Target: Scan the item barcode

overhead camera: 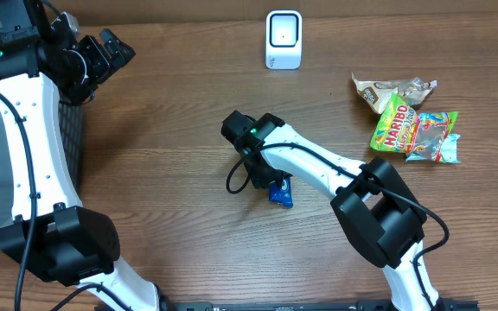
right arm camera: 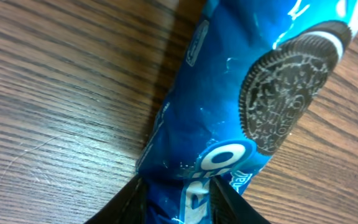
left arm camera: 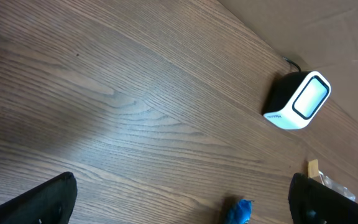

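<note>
Bright even light, soft shadows; the blue packet [right arm camera: 216,112] perhaps slightly blurred.

both arms wear glossy white shells over their long links, with chunky black housings at the joints. the left arm [overhead camera: 50,164], down the left edge of the overhead frame, has a thin black cable [overhead camera: 33,186] along its shell. the right arm [overhead camera: 318,164], mid-frame, has a looping black cord [overhead camera: 231,180] and a small green light [overhead camera: 254,132]. the fingers [left arm camera: 39,199] are matte black.

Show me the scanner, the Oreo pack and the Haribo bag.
Scanner [overhead camera: 284,39]: overhead view, on its white face.
Oreo pack [right arm camera: 222,106]: right wrist view, on the blue wrapper.
Haribo bag [overhead camera: 393,126]: overhead view, on its printed front.
</note>
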Controlling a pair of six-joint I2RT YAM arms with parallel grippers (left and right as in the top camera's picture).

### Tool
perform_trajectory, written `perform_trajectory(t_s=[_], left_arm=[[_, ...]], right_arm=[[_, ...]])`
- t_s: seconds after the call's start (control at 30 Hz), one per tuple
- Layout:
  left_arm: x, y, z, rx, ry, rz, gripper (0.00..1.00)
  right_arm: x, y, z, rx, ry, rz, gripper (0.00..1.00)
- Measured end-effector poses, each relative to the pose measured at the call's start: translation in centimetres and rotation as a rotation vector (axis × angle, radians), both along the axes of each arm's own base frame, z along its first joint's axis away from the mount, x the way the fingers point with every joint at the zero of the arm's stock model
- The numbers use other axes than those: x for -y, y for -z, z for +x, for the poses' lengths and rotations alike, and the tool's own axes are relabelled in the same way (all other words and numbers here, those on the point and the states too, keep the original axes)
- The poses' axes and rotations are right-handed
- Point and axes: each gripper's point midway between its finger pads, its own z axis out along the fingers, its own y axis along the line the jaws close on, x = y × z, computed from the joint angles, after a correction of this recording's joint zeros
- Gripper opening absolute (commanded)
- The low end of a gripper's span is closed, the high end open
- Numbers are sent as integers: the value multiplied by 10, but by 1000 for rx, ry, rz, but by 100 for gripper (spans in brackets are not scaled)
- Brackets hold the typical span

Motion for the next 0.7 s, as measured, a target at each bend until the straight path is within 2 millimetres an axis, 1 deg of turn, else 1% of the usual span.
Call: perform_trajectory(t_s=[0.2,0.3,0.4,0.43,0.47,0.5,0.57,0.6,0.63,0.67,0.7], left_arm=[[0,0,0,0,0,0,99],[0,0,0,0,0,0,100],[0,0,0,0,0,0,100],[0,0,0,1,0,0,100],[0,0,0,1,0,0,100],[0,0,0,1,0,0,100],[0,0,0,2,0,1,100],[0,0,0,1,0,1,100],[0,0,0,1,0,0,100],[0,0,0,2,0,1,100],[0,0,0,1,0,0,100]], right_arm=[[1,-2,0,1,-3,-1,6],[2,-4,-2,-2,-4,-4,4],[8,-7,-11,-48,-1,-26,4],[8,-8,-13,-59,-2,-21,4],[3,-11,-15,-88,-9,12,4],[-7,-17,-14,-111,-19,76,4],[-19,-25,-11,-139,-38,167,4],[-26,-32,-9,-160,-52,242,4],[-33,-44,-9,-194,-76,345,4],[-38,-64,-9,-245,-126,491,4],[-40,-75,-9,-269,-146,563,4]])
